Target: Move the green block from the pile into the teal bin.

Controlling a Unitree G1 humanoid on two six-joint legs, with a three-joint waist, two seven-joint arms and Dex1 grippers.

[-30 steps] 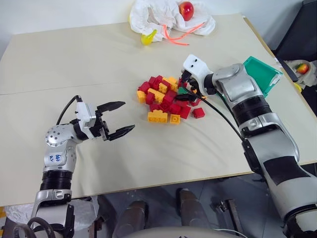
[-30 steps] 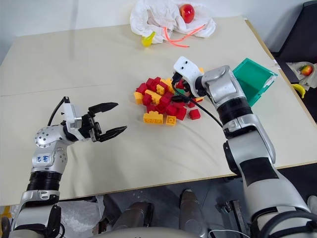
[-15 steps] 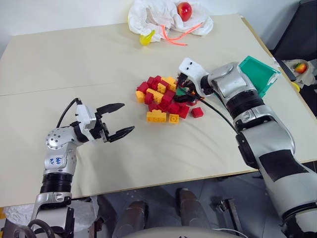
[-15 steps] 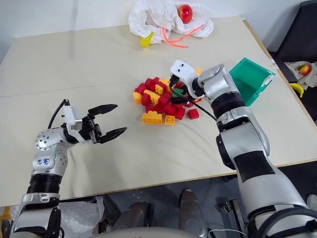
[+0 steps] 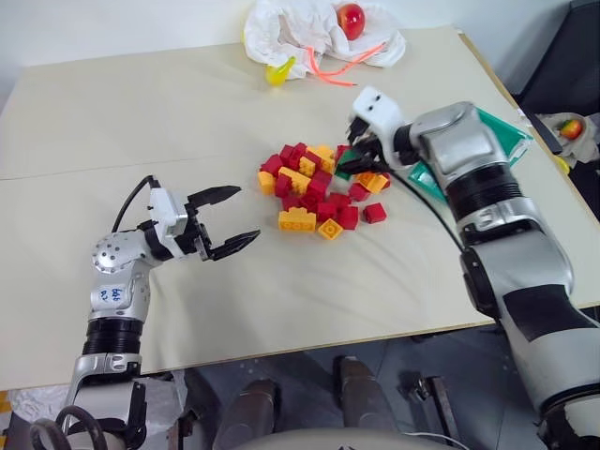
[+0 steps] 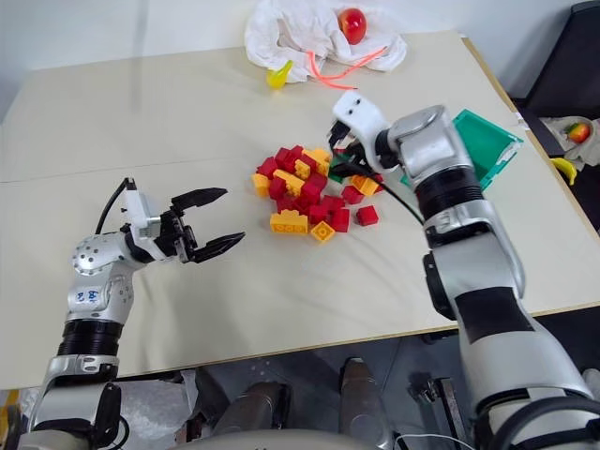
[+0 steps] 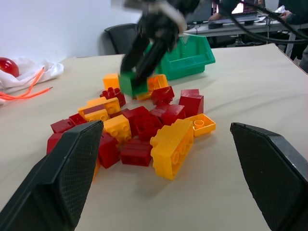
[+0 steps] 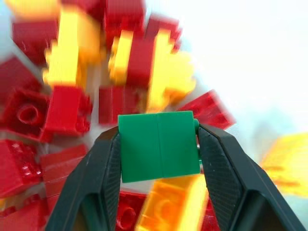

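The right gripper [image 8: 159, 149] pinches the green block [image 8: 159, 144] above the pile [image 5: 314, 187], at its bin-side edge. The teal bin [image 6: 487, 141] lies just beyond the right arm, away from the pile. The left gripper [image 5: 230, 218] stands spread, well apart.

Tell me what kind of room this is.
Probably an office or lab used for robot trials: a paper-covered table, an office chair beyond it, and a desk with a laptop in the background.

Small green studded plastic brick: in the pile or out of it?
Out. The green brick is clamped in the right hand, above the bricks.
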